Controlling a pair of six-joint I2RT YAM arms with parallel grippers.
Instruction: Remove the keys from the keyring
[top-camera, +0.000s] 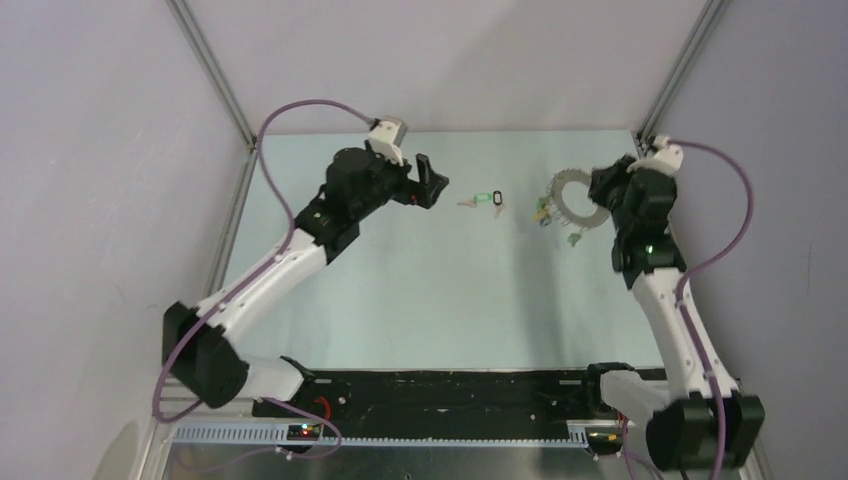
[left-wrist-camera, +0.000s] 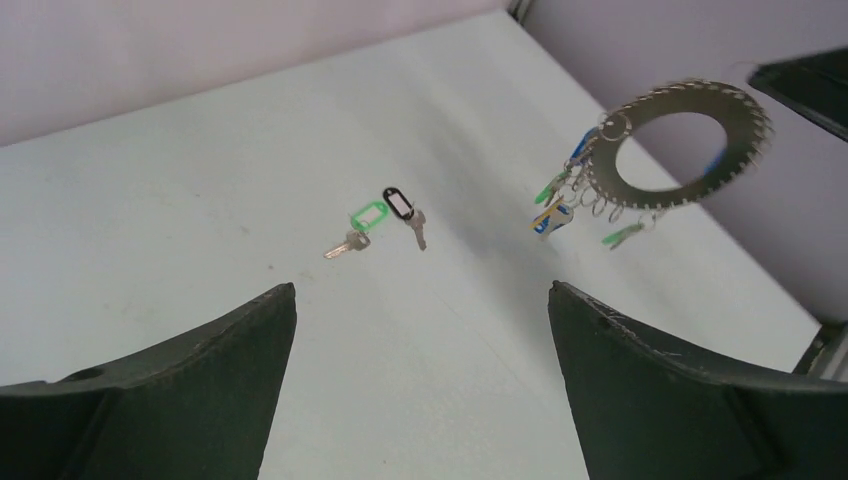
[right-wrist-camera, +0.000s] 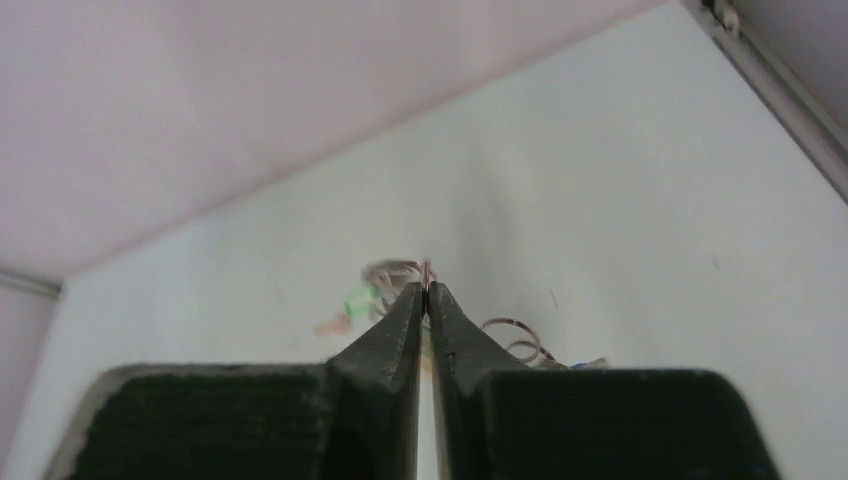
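The keyring (left-wrist-camera: 690, 140) is a flat silver ring with a toothed edge, held in the air at the right by my right gripper (right-wrist-camera: 427, 288), which is shut on its rim. Several keys (left-wrist-camera: 553, 212) with green, blue and yellow heads hang from its lower left side on small rings. Two loose keys lie on the table: one with a green tag (left-wrist-camera: 362, 224) and one with a black tag (left-wrist-camera: 402, 208). My left gripper (left-wrist-camera: 422, 290) is open and empty, just left of these loose keys (top-camera: 490, 200). In the top view the keyring (top-camera: 572, 198) sits right of them.
The pale table (top-camera: 430, 290) is boxed in by white walls with metal frame posts at the back corners (top-camera: 245, 135). The right wall stands close behind the right arm (top-camera: 650, 240). A black base rail (top-camera: 450, 390) runs along the near edge.
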